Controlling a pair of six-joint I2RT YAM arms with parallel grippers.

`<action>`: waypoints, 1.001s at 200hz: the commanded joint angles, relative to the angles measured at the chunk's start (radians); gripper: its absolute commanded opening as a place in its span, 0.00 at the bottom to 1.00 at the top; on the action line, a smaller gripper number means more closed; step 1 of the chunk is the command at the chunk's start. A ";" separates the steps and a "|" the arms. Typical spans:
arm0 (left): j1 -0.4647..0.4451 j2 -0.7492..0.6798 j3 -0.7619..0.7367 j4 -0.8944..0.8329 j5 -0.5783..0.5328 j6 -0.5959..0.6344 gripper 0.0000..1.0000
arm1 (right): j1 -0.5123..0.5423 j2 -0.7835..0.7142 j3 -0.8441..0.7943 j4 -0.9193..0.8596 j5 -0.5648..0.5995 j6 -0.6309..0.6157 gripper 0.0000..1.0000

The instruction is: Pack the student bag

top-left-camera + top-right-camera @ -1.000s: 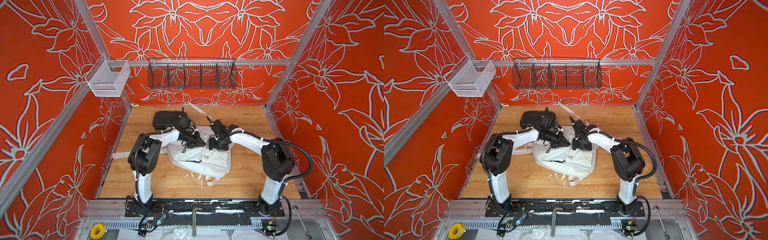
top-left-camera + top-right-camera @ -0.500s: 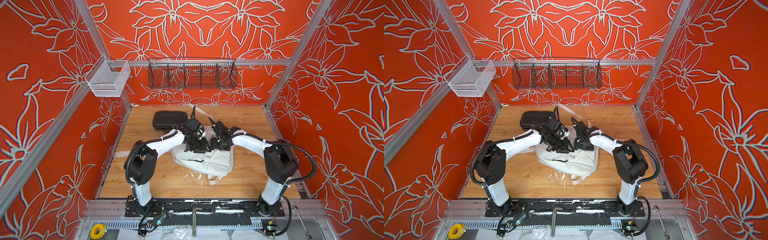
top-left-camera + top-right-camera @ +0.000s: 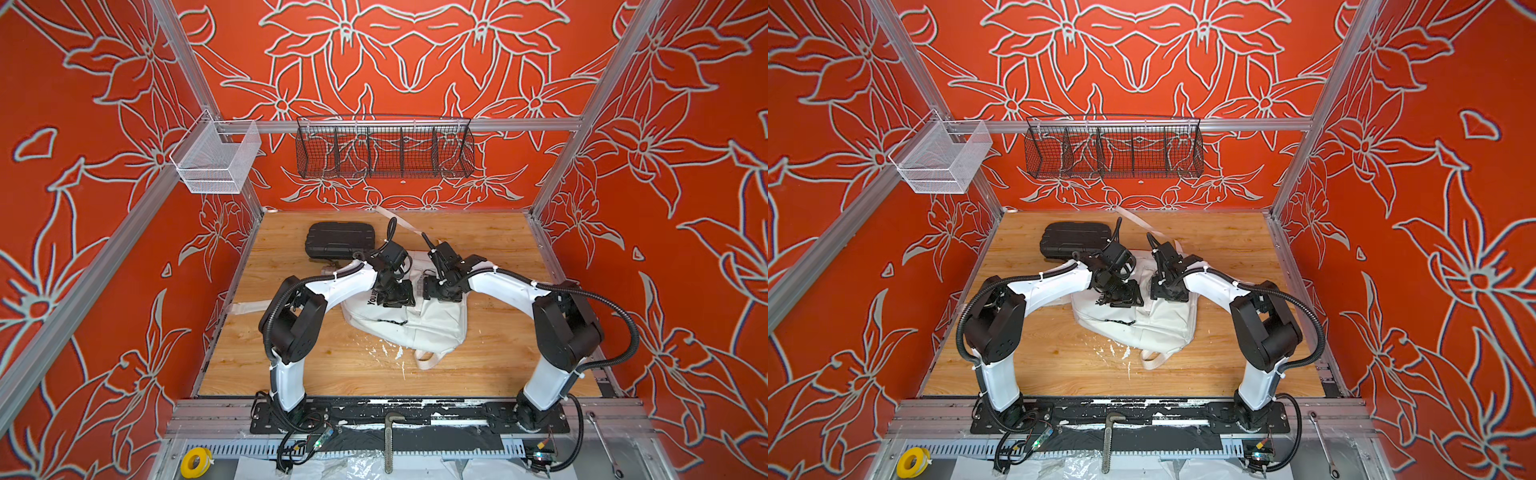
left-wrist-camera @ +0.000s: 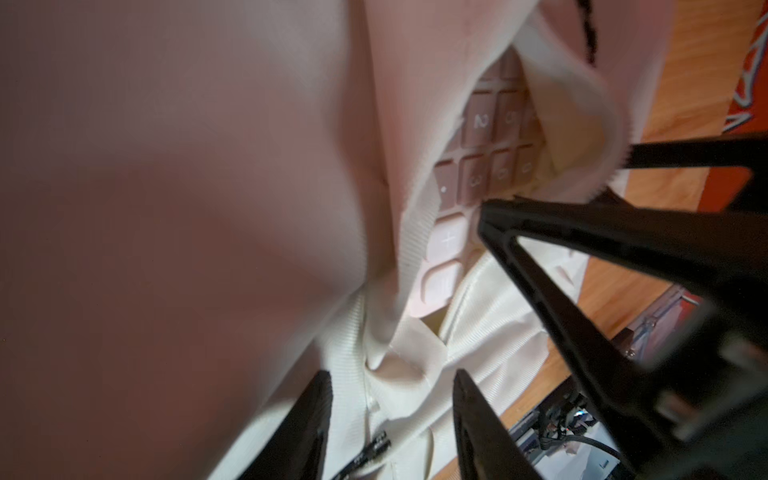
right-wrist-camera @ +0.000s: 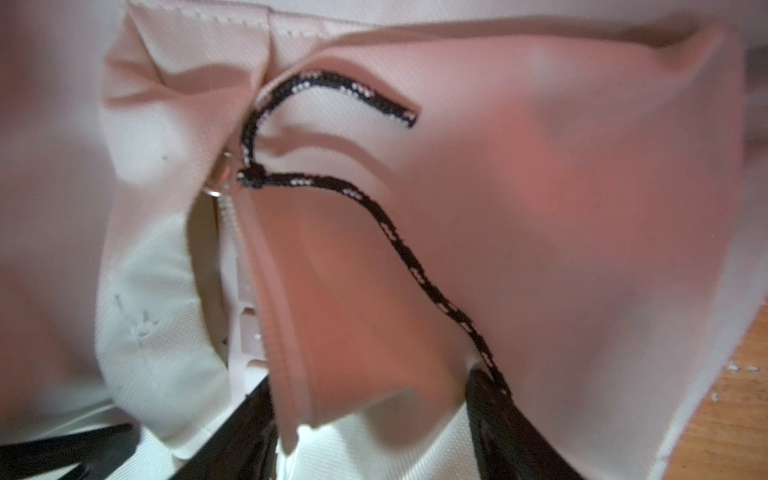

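The white student bag (image 3: 419, 328) (image 3: 1154, 328) lies on the wooden table in both top views, with both grippers down on its far end. My left gripper (image 3: 399, 297) (image 4: 392, 376) is open, its fingers straddling creased white fabric beside a black zipper cord (image 4: 81, 451). Through the bag's open mouth I see a pink calculator (image 4: 478, 174) inside. My right gripper (image 3: 436, 291) (image 5: 372, 382) is open too, with a loose fabric flap hanging between its fingers. A black zipper pull cord (image 5: 399, 245) trails past one finger.
A black hard case (image 3: 338, 241) lies behind the left arm. A black wire basket (image 3: 384, 151) hangs on the back rail and a white mesh basket (image 3: 214, 160) on the left rail. A white strap (image 3: 249, 308) runs off to the left, and white crumbs (image 3: 386, 353) lie near the bag.
My left gripper has turned but stayed over the bag, near the right gripper, and its jaws are open. The right gripper has hardly moved.
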State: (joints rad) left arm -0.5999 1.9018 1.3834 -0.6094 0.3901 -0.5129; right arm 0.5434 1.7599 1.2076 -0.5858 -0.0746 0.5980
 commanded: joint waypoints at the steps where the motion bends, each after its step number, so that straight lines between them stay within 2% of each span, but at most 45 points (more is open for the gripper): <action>1: -0.013 0.038 0.011 -0.019 -0.048 0.008 0.49 | 0.007 0.018 -0.040 -0.037 -0.082 0.013 0.71; 18: -0.022 0.051 0.004 -0.001 -0.071 0.005 0.50 | 0.009 0.023 -0.040 -0.036 -0.092 0.012 0.71; 47: -0.036 0.085 0.005 0.057 -0.040 -0.025 0.50 | 0.010 0.026 -0.046 -0.029 -0.106 0.014 0.70; 80: -0.042 0.101 -0.005 0.071 -0.076 -0.046 0.44 | 0.009 0.027 -0.058 -0.016 -0.122 0.020 0.69; 89: -0.042 0.106 -0.011 0.069 -0.095 -0.045 0.40 | 0.009 0.027 -0.059 -0.014 -0.126 0.021 0.69; 129: -0.038 0.090 -0.070 0.091 -0.130 -0.048 0.07 | 0.009 0.037 -0.056 -0.015 -0.129 0.022 0.69; 138: -0.033 0.086 -0.076 0.100 -0.116 -0.044 0.00 | 0.010 0.043 -0.055 -0.020 -0.126 0.022 0.68; 173: -0.021 0.049 -0.083 0.138 -0.016 -0.023 0.00 | 0.013 0.039 -0.048 -0.059 -0.077 -0.001 0.69; 200: 0.002 -0.038 -0.131 0.204 0.139 -0.003 0.00 | 0.016 0.033 -0.034 -0.099 -0.042 -0.034 0.71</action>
State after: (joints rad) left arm -0.6128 1.9522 1.2949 -0.4553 0.3740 -0.5426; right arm 0.5457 1.7573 1.1957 -0.5655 -0.1184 0.5816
